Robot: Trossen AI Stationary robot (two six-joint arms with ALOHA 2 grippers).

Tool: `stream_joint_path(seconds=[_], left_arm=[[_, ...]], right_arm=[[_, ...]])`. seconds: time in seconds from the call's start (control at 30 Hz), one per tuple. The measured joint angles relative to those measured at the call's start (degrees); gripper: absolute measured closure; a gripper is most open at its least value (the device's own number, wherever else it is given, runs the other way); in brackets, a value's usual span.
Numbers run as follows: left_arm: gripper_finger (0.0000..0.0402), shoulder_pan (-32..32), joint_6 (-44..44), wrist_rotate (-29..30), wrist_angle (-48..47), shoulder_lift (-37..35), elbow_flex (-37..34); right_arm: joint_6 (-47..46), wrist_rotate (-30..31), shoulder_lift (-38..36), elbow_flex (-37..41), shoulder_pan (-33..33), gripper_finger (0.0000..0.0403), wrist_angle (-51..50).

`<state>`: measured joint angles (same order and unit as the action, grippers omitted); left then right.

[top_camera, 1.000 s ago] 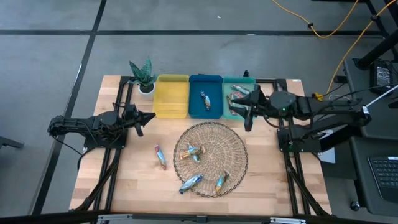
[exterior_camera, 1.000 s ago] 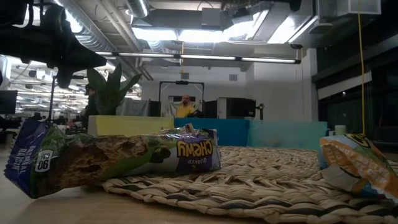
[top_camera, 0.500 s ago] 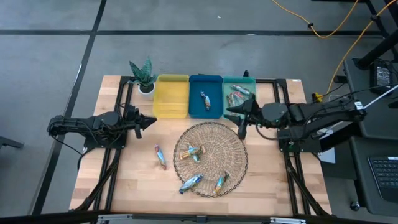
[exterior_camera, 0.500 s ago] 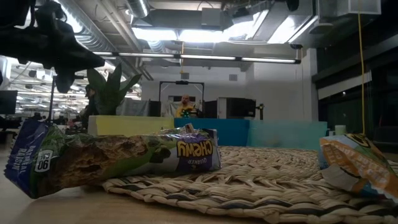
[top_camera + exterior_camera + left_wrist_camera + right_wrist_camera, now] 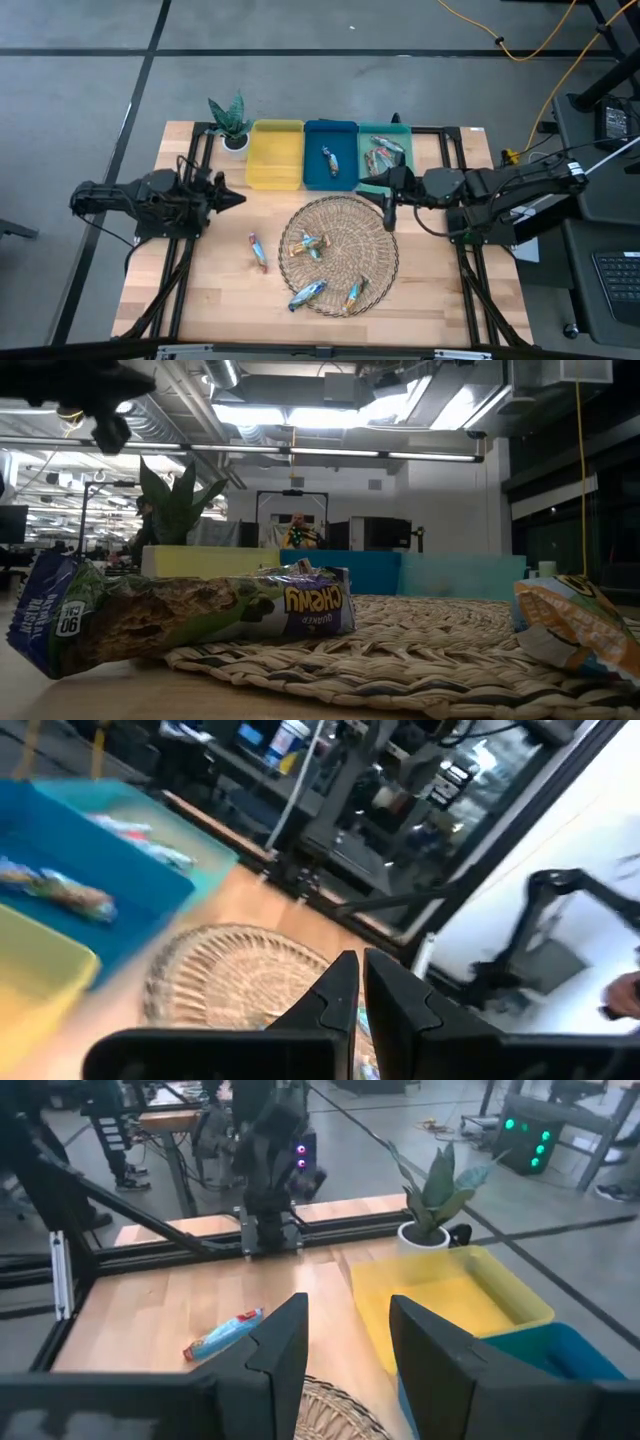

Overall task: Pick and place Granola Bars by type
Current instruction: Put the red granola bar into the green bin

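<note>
On the near half of the table, granola bars (image 5: 306, 246) lie on the round woven mat (image 5: 370, 240). Farther back, the right gripper (image 5: 390, 203) hangs over the mat's edge, fingers partly open. The left gripper (image 5: 238, 197) moves at the left, fingers nearly closed and empty. At the far edge, more bars lie in the blue bin (image 5: 345, 135) and green bin (image 5: 366, 158).

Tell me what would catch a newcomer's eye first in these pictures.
Three bins at the table's back edge: yellow bin, blue bin with one bar, teal bin with several. In front lies a round woven mat with four bars; one blue bar lies alone on the wood to its left. The right gripper, jaws open, hangs over the mat's right rim; the left gripper, jaws shut, moves at the left.
</note>
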<state>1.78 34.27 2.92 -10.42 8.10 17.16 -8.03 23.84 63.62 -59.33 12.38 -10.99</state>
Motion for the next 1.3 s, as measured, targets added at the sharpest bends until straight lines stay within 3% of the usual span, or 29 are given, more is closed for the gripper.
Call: stream_joint_path(seconds=[0.17, 0.3, 0.5, 0.73, 0.83, 1.03, 1.3], left_arm=[[0.0386, 0.0, -1.93, 4.52, -13.3, 9.35, 10.91], [0.0386, 0.0, 0.49, 3.54, -20.25, 18.31, 16.52], [0.0386, 3.09, 6.6, -6.56, -20.53, 31.82, 18.15], [0.0386, 11.55, 12.99, -7.15, -22.74, 45.3, 18.15], [0.0379, 14.08, 13.02, -10.55, -22.53, 50.01, 18.15], [0.0311, 16.07, 15.53, -15.9, -22.62, 57.8, 18.04], [0.0161, 18.08, 25.19, -13.75, -18.2, 65.33, 17.99]], right_arm=[[2.49, -1.21, -1.76, 0.0, 0.0, 0.0257, -0.9], [5.41, -1.21, -3.44, 0.0, -0.02, 0.0257, -1.4], [9.27, -1.16, -6.7, 0.0, -0.15, 0.0257, -3.18], [13.26, -1.01, -10.78, 0.0, -0.2, 0.0257, -7.45], [14.57, -1.01, -12.07, 0.0, -0.72, 0.0257, -8.81], [14.27, -1.01, -13.75, 0.0, -2.81, 0.0257, -12.79], [11.04, -3.24, -14.7, 1.53, -3.17, 0.0257, -14.42]])
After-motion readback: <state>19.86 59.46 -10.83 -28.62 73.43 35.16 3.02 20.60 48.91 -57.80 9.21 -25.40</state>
